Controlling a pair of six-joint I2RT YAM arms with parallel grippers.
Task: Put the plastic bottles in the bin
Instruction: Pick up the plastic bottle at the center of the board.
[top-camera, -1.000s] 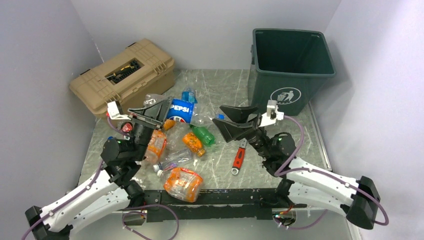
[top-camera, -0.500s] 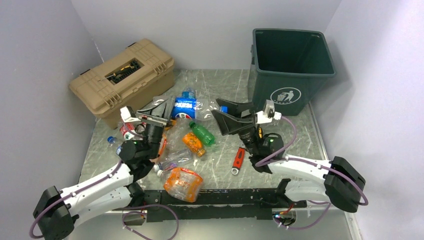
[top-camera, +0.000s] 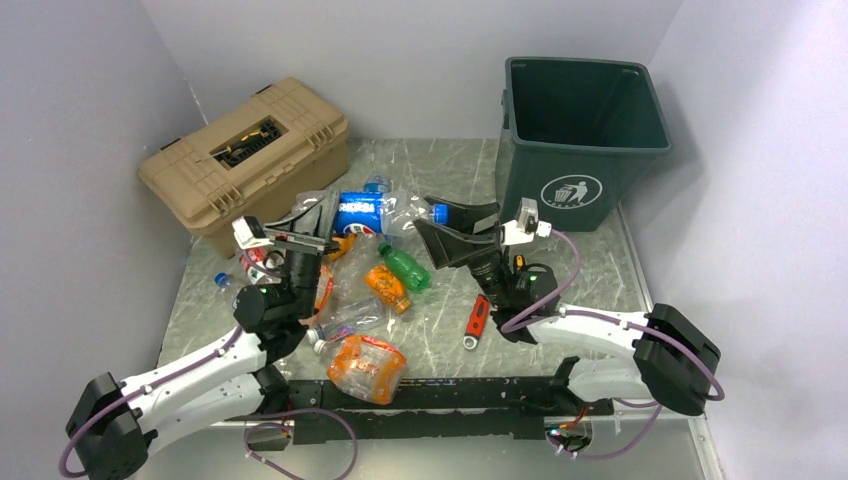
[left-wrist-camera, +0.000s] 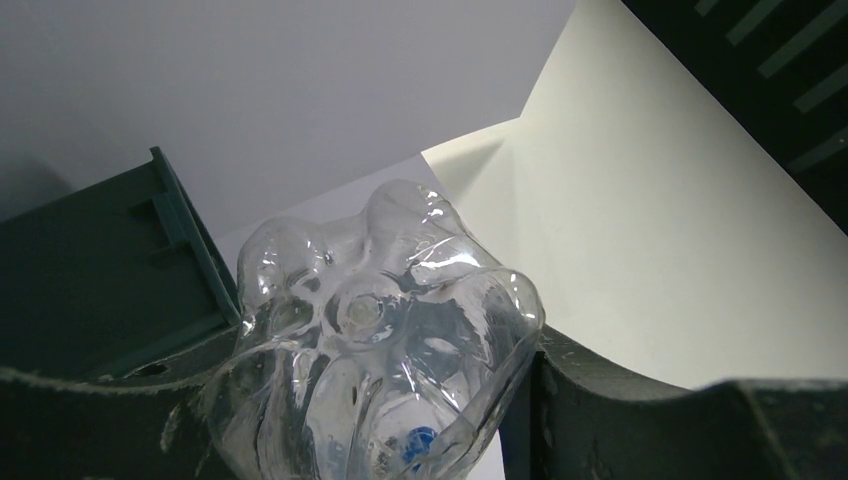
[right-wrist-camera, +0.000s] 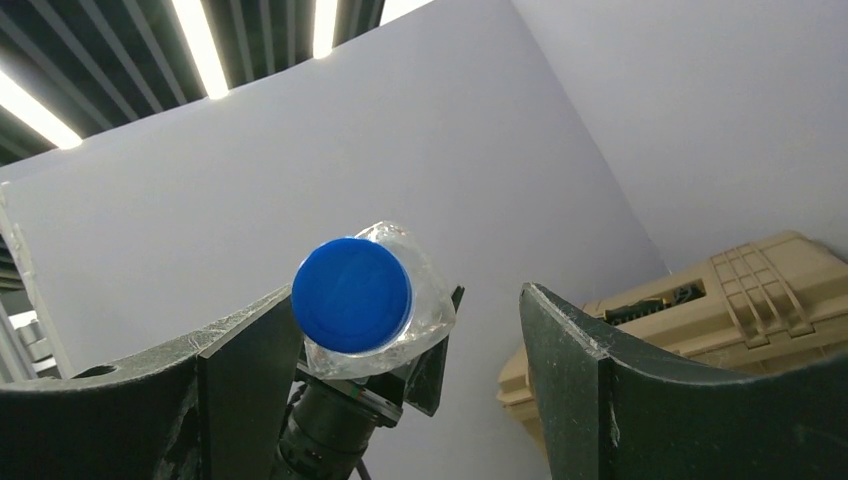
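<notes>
The right gripper (top-camera: 432, 218) stands between the bottles (top-camera: 385, 285) and the bin (top-camera: 540, 180), whose mouth seems unobstructed.

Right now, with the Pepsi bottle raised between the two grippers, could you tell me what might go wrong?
The right gripper is open, and the Pepsi bottle has its blue cap off-centre, close to one finger; closing could pinch it askew. The left gripper grips only the crumpled clear base, which may slip. The green bin is tall; a low carry could hit its rim.
</notes>
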